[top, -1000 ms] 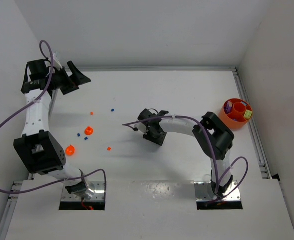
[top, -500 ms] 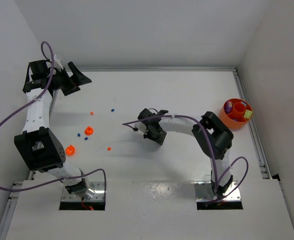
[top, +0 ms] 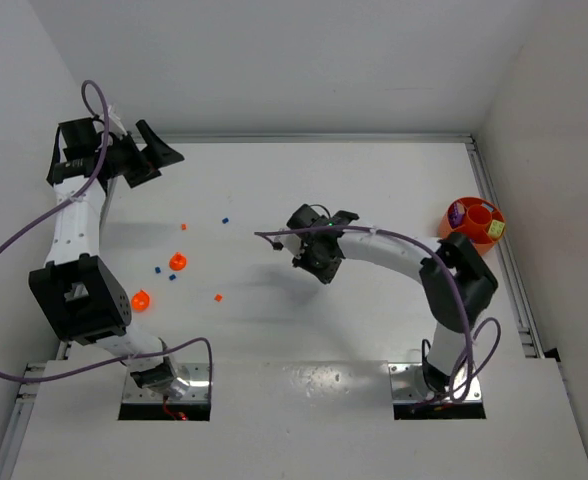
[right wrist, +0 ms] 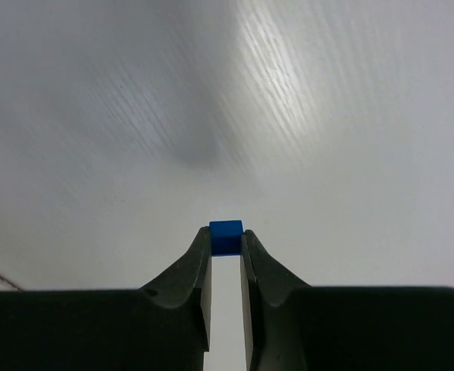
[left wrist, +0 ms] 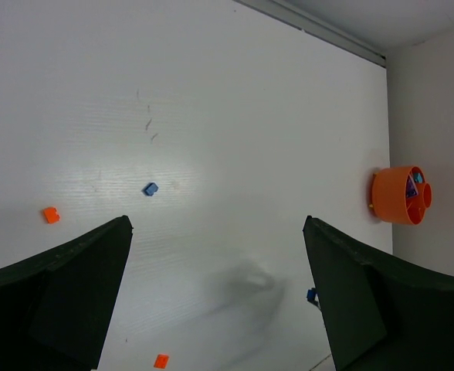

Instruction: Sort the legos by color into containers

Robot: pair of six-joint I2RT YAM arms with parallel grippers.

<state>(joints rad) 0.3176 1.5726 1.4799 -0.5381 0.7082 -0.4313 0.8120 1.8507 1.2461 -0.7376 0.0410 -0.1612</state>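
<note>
Top external view: on my white counter (top: 374,190), the large orange round bowl (top: 459,243) of cups sits far right. My left gripper (left wrist: 215,232) gapes empty; my right gripper (right wrist: 225,241) pinches one tiny blue plastic brick (right wrist: 226,230) above mid-counter. Loose blue and orange-red plastic bricks (top: 218,297) remain at left, so sorting has hardly begun.

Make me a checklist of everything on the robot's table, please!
Surface: white table, faint scuff marks.
Job's things: blue legos and orange-red legos loose on the left; two small orange cups near them; orange bowl at the right edge, cups nested inside.
Clutter: nothing seen.
Grippers: left gripper open, empty, far left; right gripper near the middle, fingers pinching a blue lego.
Cables: purple cables loop along both arms.
Surroundings: white walls, metal rail on the right.
</note>
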